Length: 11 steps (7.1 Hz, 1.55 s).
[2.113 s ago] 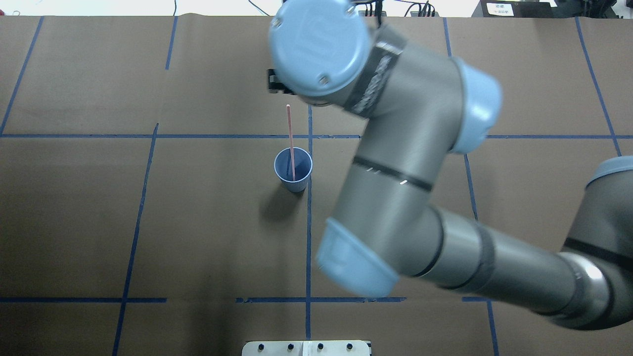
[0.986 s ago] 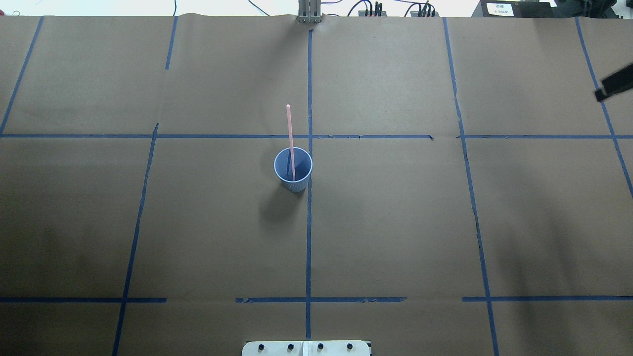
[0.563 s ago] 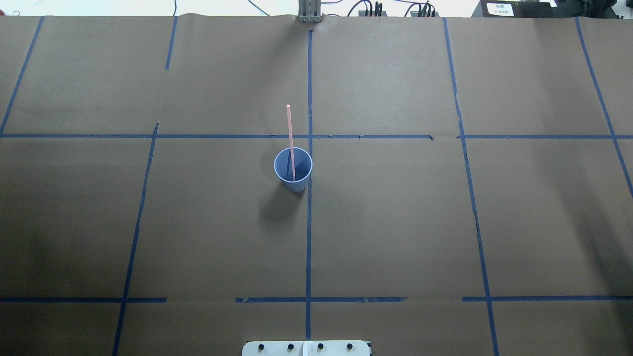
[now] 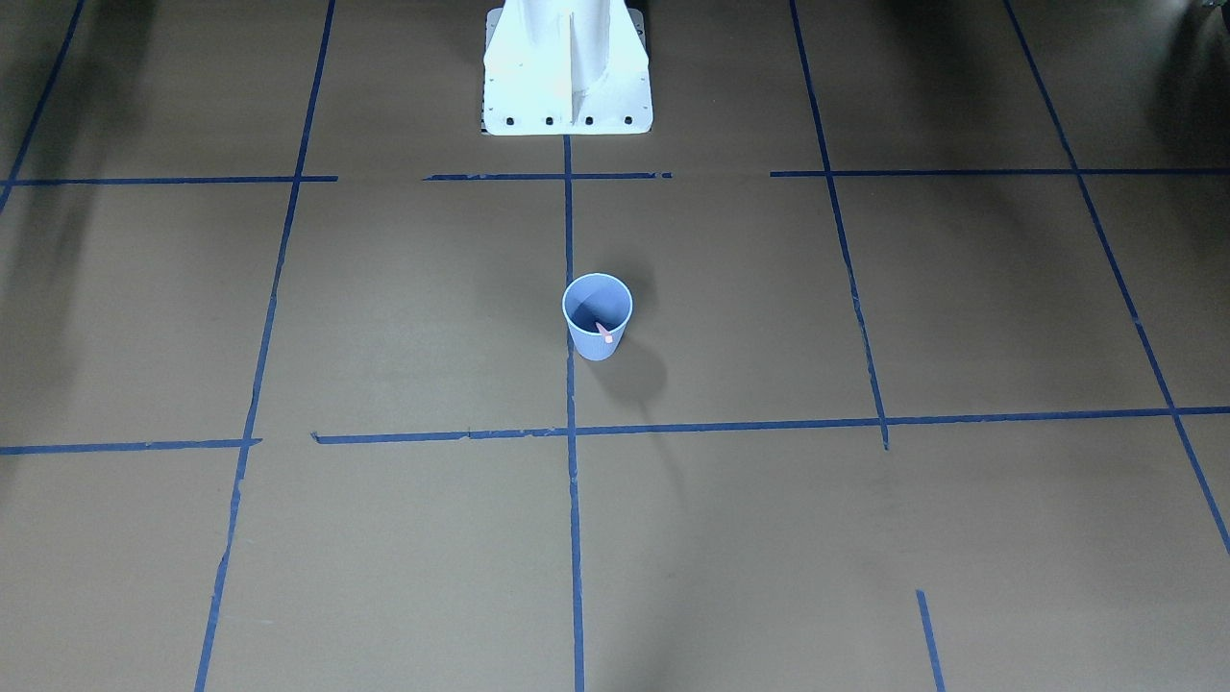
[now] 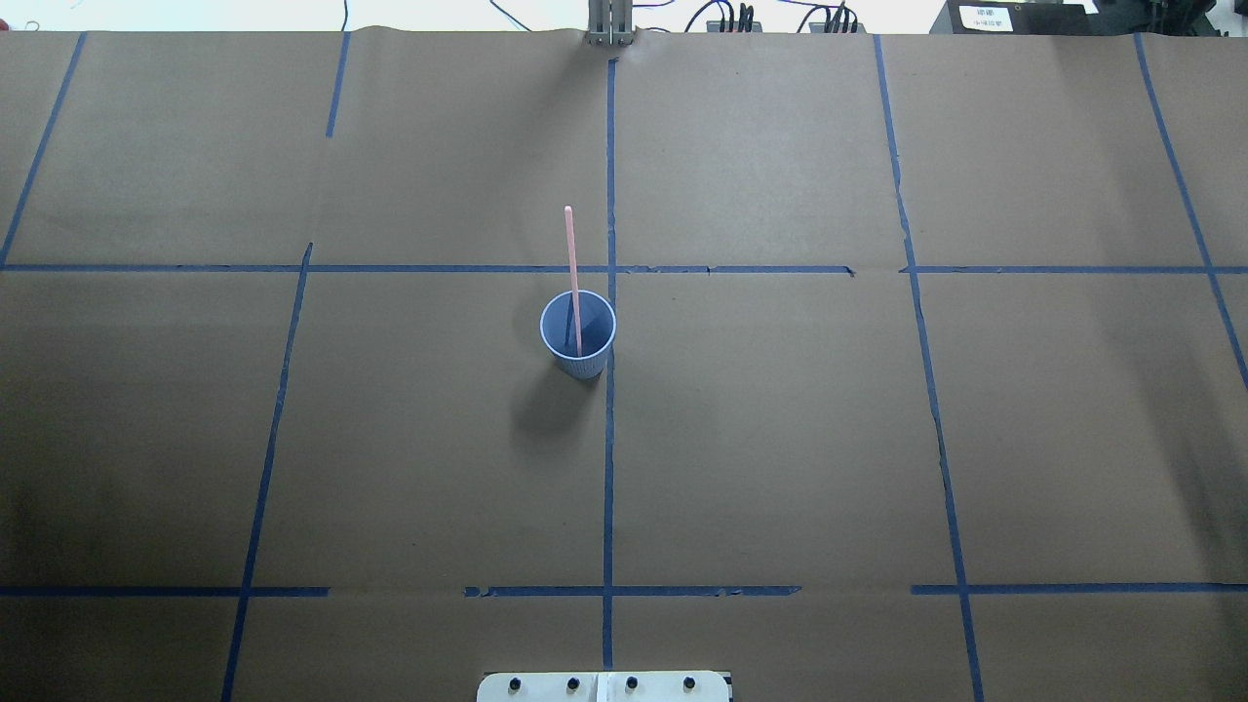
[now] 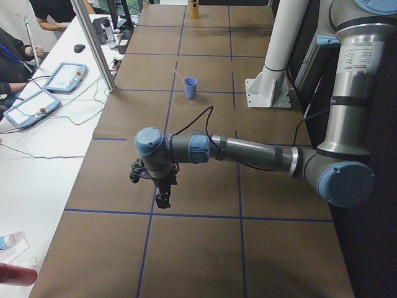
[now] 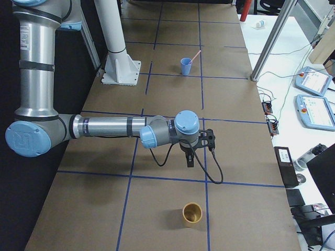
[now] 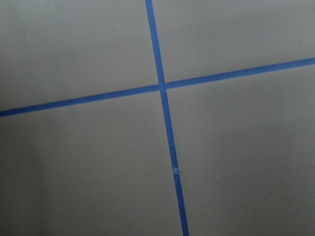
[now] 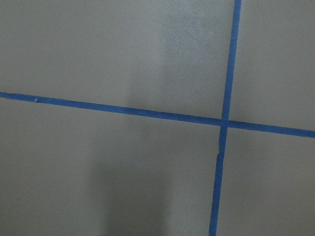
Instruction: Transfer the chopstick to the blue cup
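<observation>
Far left, well above the table [image 6: 205, 248]: left gripper [image 6: 162, 200], pointing down — empty, but whether open or closed is impossible to judge from this side view. Mid-table, upright blue cup [image 5: 578, 336] holding the chopstick [image 5: 572, 258], tilted against the rim. Far right: right gripper [image 7: 189, 161], well above the table too — likewise empty, open or closed likewise unreadable.

Four wide views around the blue cup [image 5: 558, 330]
</observation>
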Each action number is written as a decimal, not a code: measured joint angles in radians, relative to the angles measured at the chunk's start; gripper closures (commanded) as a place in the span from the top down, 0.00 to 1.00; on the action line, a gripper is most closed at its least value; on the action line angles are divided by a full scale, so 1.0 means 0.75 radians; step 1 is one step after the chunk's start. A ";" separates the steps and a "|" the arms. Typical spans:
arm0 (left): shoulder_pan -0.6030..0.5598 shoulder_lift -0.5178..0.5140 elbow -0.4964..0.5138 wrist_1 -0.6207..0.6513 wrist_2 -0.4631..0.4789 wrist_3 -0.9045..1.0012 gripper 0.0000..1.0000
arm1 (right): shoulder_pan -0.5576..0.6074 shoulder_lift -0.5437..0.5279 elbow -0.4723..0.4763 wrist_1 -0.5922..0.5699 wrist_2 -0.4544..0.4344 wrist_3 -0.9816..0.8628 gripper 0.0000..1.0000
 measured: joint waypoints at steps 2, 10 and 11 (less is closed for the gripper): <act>0.000 0.000 0.067 -0.043 -0.007 -0.001 1.00 | 0.051 -0.003 0.028 -0.140 0.017 0.006 1.00; -0.116 0.069 0.106 -0.104 -0.114 -0.004 1.00 | 0.059 -0.034 -0.013 -0.199 -0.011 -0.014 1.00; -0.117 0.069 0.106 -0.107 -0.114 -0.005 1.00 | 0.059 -0.034 -0.016 -0.198 -0.015 -0.014 1.00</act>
